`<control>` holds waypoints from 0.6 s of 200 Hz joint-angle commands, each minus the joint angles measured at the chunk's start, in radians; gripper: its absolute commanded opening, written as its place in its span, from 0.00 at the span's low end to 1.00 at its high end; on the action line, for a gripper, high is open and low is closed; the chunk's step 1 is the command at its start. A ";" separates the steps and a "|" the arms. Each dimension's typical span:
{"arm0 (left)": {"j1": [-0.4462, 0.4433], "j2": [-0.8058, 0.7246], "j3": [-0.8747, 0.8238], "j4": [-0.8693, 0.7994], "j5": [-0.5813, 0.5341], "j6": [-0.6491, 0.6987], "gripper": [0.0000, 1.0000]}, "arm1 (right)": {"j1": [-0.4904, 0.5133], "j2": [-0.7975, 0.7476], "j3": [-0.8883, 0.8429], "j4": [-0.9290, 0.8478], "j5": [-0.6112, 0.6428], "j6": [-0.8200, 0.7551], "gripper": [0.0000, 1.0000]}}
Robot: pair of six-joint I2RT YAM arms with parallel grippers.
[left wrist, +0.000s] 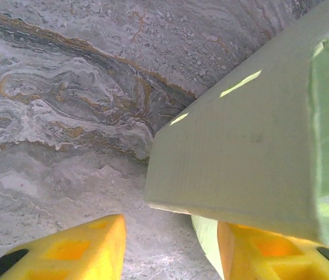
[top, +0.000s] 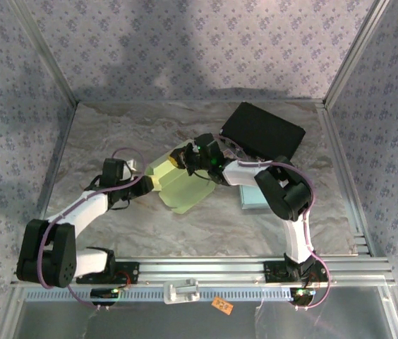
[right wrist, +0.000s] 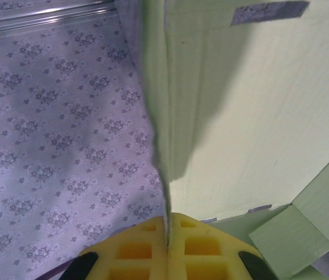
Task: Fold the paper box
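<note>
**Paper box half-folded, pinched by the right gripper, with the left gripper apart at its edge**

From above, the pale green paper box [top: 182, 189] lies near the middle of the marbled table [top: 114, 134], between the two arms. It is partly raised, with one panel standing up towards the back. The right gripper [top: 183, 161] meets the box at its far upper edge, and the left gripper [top: 145, 183] sits at its left side. A flat black case [top: 262, 131] rests at the back right, closed, so its contents cannot be told. A pale blue sheet [top: 250, 199] lies under the right arm, which covers much of it. A small orange tag [top: 222, 305] lies on the front rail, its marking too small to read.

In the left wrist view, the left gripper [left wrist: 170, 233] has its yellow fingers [left wrist: 88, 248] apart, with bare table between them. A folded wall of the box [left wrist: 240, 146] hangs over the right-hand finger. A sliver of green card lies against that finger's inner face, while the other finger touches nothing. The box runs off the frame at the right.

In the right wrist view, the right gripper [right wrist: 168, 224] has its fingers pressed together on the thin edge of a box panel [right wrist: 252, 116]. The inner face is plain green card with a narrow slot near the top and folded flaps at the lower right. Patterned wall [right wrist: 53, 134] shows behind.
</note>
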 commanded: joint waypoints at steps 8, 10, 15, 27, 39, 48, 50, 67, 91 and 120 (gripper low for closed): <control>-0.028 0.020 0.043 -0.002 -0.021 0.026 0.45 | -0.002 0.003 -0.036 0.072 -0.039 -0.020 0.00; -0.032 0.021 0.044 -0.002 -0.024 0.027 0.45 | -0.001 0.004 -0.037 0.077 -0.041 -0.020 0.00; -0.040 0.025 0.047 -0.003 -0.033 0.027 0.45 | 0.000 0.006 -0.041 0.086 -0.043 -0.021 0.00; -0.055 0.029 0.052 0.002 -0.051 0.021 0.45 | 0.002 0.010 -0.050 0.115 -0.043 -0.020 0.00; -0.070 0.038 0.052 0.015 -0.064 0.013 0.45 | 0.003 0.010 -0.064 0.147 -0.036 -0.020 0.00; -0.081 0.048 0.056 0.018 -0.078 0.010 0.45 | 0.002 0.014 -0.071 0.173 -0.035 -0.018 0.00; -0.085 0.048 0.058 0.017 -0.081 0.009 0.45 | 0.003 0.016 -0.073 0.181 -0.034 -0.017 0.00; -0.109 0.057 0.066 0.016 -0.114 0.004 0.44 | 0.007 0.027 -0.093 0.241 -0.024 -0.004 0.00; -0.140 0.059 0.067 0.025 -0.172 -0.007 0.45 | 0.016 0.036 -0.110 0.268 -0.013 0.003 0.00; -0.171 0.059 0.057 0.035 -0.250 -0.016 0.45 | 0.021 0.038 -0.115 0.272 -0.006 0.005 0.00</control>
